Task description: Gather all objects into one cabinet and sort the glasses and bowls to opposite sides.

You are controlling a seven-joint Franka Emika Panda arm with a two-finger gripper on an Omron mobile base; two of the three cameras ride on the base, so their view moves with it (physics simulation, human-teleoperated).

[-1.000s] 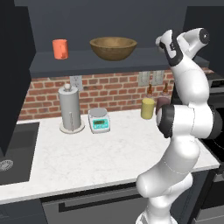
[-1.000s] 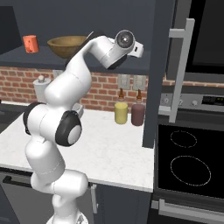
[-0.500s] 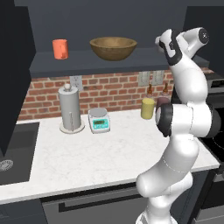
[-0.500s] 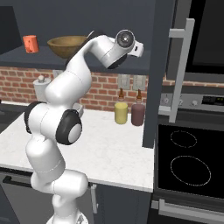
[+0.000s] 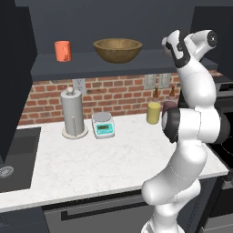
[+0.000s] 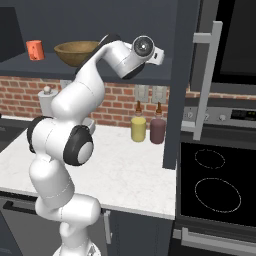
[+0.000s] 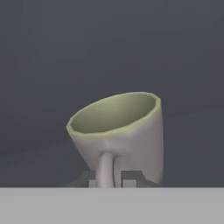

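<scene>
**Mug at the pincer while the arm stays raised by the cabinet shelf**

Compared with half a second and a full second ago, almost nothing has changed. The white arm keeps the same raised pose, its wrist level with the shelf, and the things on the shelf and worktop have not moved.

In the left base view, the orange cup (image 5: 63,50) stands at the left of the dark cabinet shelf (image 5: 91,64). The wide wooden bowl (image 5: 118,49) sits to its right, well apart from it. Below, on the white worktop (image 5: 91,168), stand a paper towel holder (image 5: 72,113) and a small kitchen scale (image 5: 103,125), with a yellow canister (image 5: 154,112) further right against the brick wall.

The right base view adds the maroon canister (image 6: 157,131) just beside the yellow one, and a black stovetop (image 6: 215,187) at the right. The cup and bowl appear there too, at the upper left, with the bowl partly behind the arm.

The hand view gives what neither base view does. A grey-beige mug (image 7: 120,131) tilts in front of a plain dark surface, its open mouth facing up and to the left. Its handle (image 7: 105,168) points toward the camera and runs down between the two tips of the pincer (image 7: 113,179). The tips sit close on either side of the handle, but I cannot tell whether they are clamped on it.
</scene>
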